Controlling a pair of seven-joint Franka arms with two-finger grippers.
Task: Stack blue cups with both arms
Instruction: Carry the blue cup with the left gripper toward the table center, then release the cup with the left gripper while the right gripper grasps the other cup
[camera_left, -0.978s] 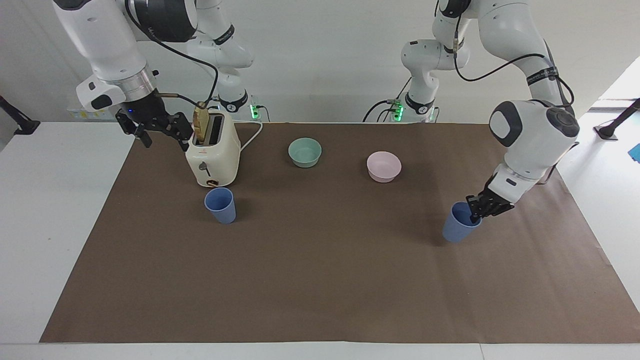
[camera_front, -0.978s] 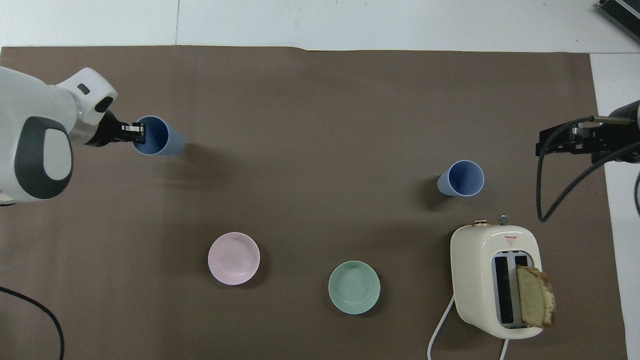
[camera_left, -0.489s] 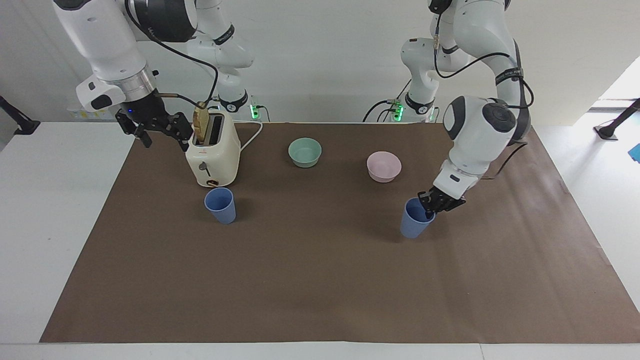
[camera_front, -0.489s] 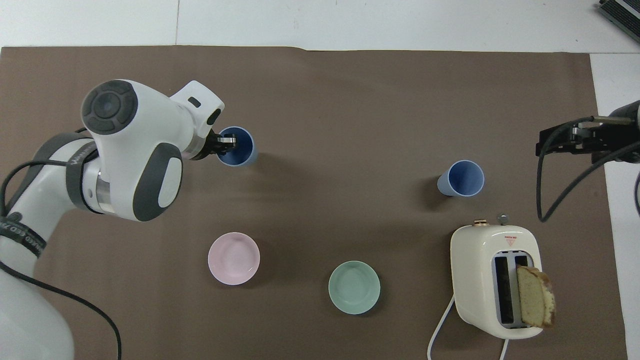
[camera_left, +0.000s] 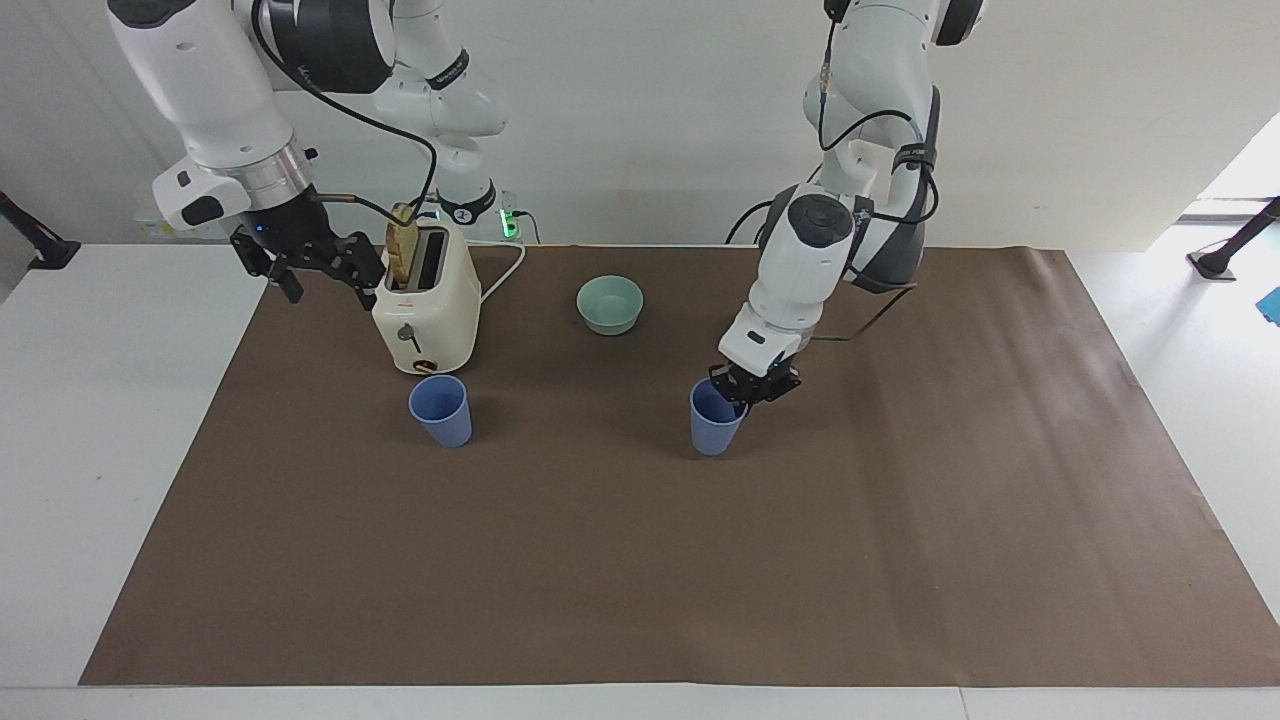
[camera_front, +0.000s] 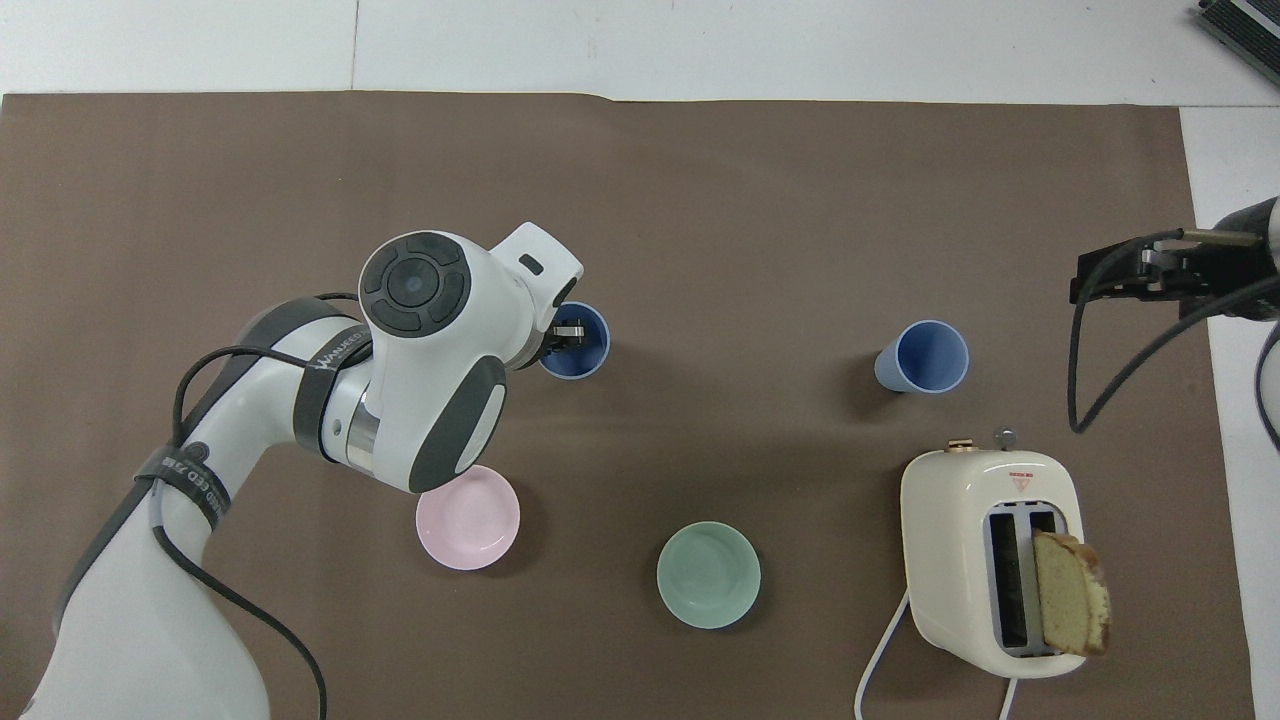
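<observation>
My left gripper (camera_left: 745, 385) is pinched on the rim of one blue cup (camera_left: 714, 420) — it hangs upright, just above the middle of the brown mat (camera_left: 640, 580). The second blue cup (camera_left: 440, 410) stands on the mat toward my right arm's end, just beside the toaster (camera_left: 425, 310). My right gripper (camera_left: 300, 262) waits — fingers spread, holding nothing — over that end.

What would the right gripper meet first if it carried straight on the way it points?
Probably the second blue cup, or the mat just beside it; the overhead view suggests the right gripper may pass it.
</observation>
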